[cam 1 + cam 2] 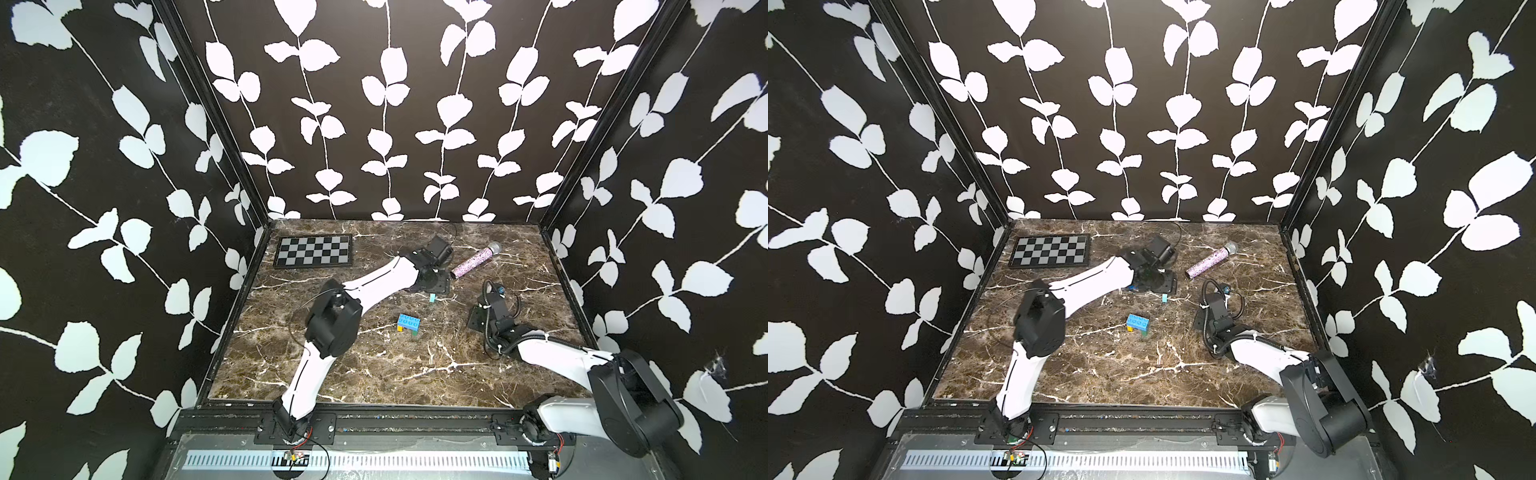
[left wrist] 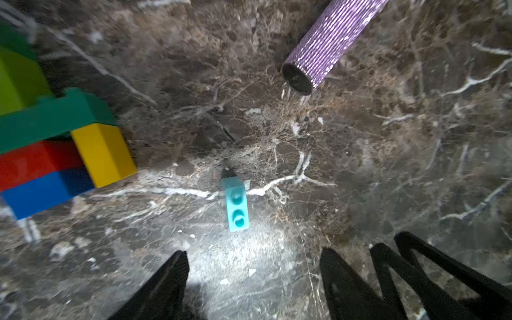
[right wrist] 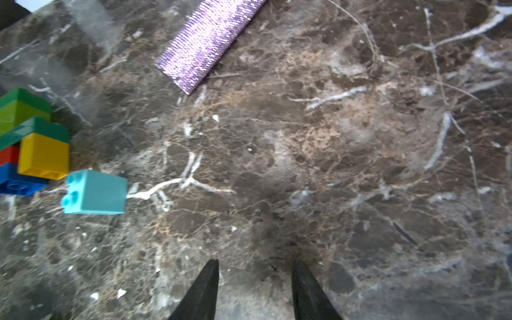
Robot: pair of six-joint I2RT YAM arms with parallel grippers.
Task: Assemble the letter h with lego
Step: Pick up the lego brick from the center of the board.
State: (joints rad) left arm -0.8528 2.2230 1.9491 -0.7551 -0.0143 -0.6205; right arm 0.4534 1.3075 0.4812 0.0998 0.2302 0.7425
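Readable writing: none can be made out in any view.
Light blue brick (image 2: 237,206): two studs face the left wrist camera; any lettering on them is too blurred to read.
Lego stack (image 3: 44,155): plain coloured faces, soft and out of focus.
Chequered board (image 1: 313,250): black and grey squares only, too small to show any edge markings.
Microphone (image 1: 473,262): glittery purple handle, nothing legible on it.
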